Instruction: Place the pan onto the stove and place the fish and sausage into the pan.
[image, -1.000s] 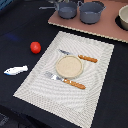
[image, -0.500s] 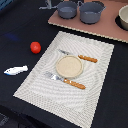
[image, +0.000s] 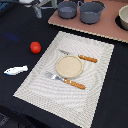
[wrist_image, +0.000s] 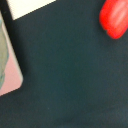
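Note:
The small dark grey-blue pan (image: 66, 8) stands at the left end of the tan stove board (image: 95, 29), its thin handle pointing toward the exterior view's left. My gripper (image: 36, 9) is at the top left edge, at the handle's end; its jaws are blurred and partly cut off. The red sausage (image: 35, 47) lies on the dark table left of the placemat. The white and blue fish (image: 16, 70) lies nearer the front left. In the wrist view a red blur (wrist_image: 116, 17) shows, apparently the sausage, and no fingers show.
A larger grey pot (image: 92, 11) stands on the stove beside the pan, with a black burner disc (image: 123, 18) at the far right. The pale woven placemat (image: 40, 85) carries a plate (image: 68, 66), a knife (image: 86, 58) and a fork (image: 67, 81).

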